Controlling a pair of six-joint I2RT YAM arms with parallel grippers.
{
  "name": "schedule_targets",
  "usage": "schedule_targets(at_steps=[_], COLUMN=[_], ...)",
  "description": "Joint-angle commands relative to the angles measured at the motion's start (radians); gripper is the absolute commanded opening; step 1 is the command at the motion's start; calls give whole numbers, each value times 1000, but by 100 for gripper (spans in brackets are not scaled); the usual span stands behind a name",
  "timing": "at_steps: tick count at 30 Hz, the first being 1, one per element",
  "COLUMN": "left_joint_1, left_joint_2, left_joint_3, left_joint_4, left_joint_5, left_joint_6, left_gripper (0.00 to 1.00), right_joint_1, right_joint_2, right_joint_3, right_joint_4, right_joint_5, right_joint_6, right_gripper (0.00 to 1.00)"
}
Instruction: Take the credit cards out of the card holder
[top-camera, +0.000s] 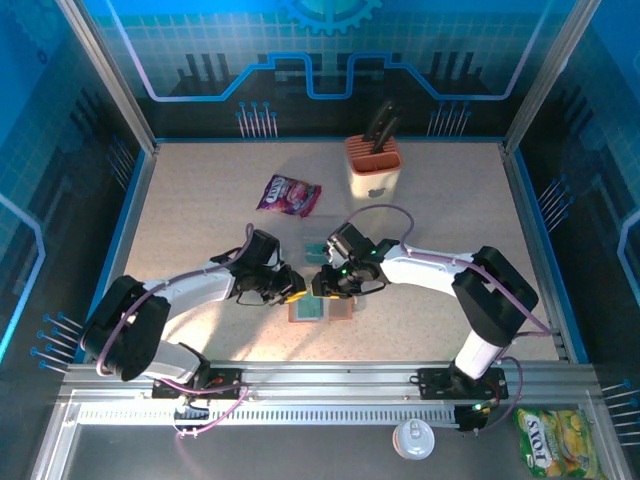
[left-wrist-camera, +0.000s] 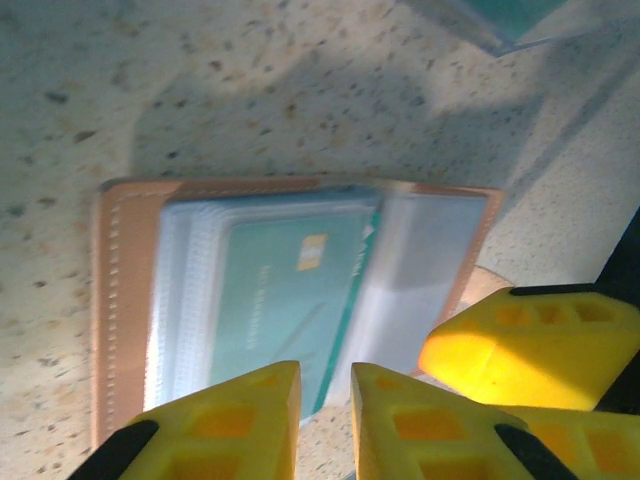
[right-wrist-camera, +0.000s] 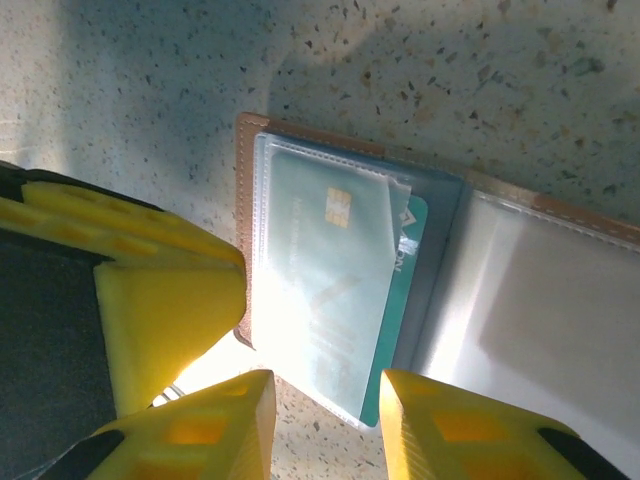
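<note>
The card holder (top-camera: 340, 312) lies open on the table between both grippers, brown rim outward and clear sleeves facing up. A teal credit card (left-wrist-camera: 280, 300) with a gold chip sits in its sleeve and sticks out at the lower corner. My left gripper (left-wrist-camera: 325, 395) stands narrowly open, and that card corner reaches into the gap at its left finger. My right gripper (right-wrist-camera: 328, 420) is open wider, its fingers on either side of the lower corner of the sleeve and teal card (right-wrist-camera: 330, 260). In the top view the left gripper (top-camera: 293, 292) and right gripper (top-camera: 325, 287) almost touch. Another teal card (top-camera: 316, 247) lies in a clear box behind them.
A purple snack packet (top-camera: 288, 194) lies at the back, left of centre. The beige knife block (top-camera: 373, 168) with an orange top stands at the back, right of centre. The right gripper's yellow finger (left-wrist-camera: 530, 340) crowds the left wrist view beside the holder's right edge.
</note>
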Motion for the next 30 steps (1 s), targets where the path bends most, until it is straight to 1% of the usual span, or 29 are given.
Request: schedule_targets(at_steps=[1,8,16,20,30], left_joint_1=[9,8,8,8,8], left_joint_2=[-19,3,-26,-29,-1], left_joint_3=[-26,-34,-46,-56,-59], left_joint_4=[11,2,-17,-23,-25], left_joint_5=[8,-2,-29,-41,-45], left_joint_6=[21,33,28,28,36], left_gripper=[21,17,15,10,9], right_joint_1=[13,14,14,16,15], right_joint_2=[23,47,72,83,103], right_joint_3=[26,41,50,51,57], right_joint_4=[2,-2,2,11,17], right_joint_5=[-16,-27,-41,-47,-59], right_joint_6=[13,10,9,11,8], right_gripper=[34,34,34,33,33])
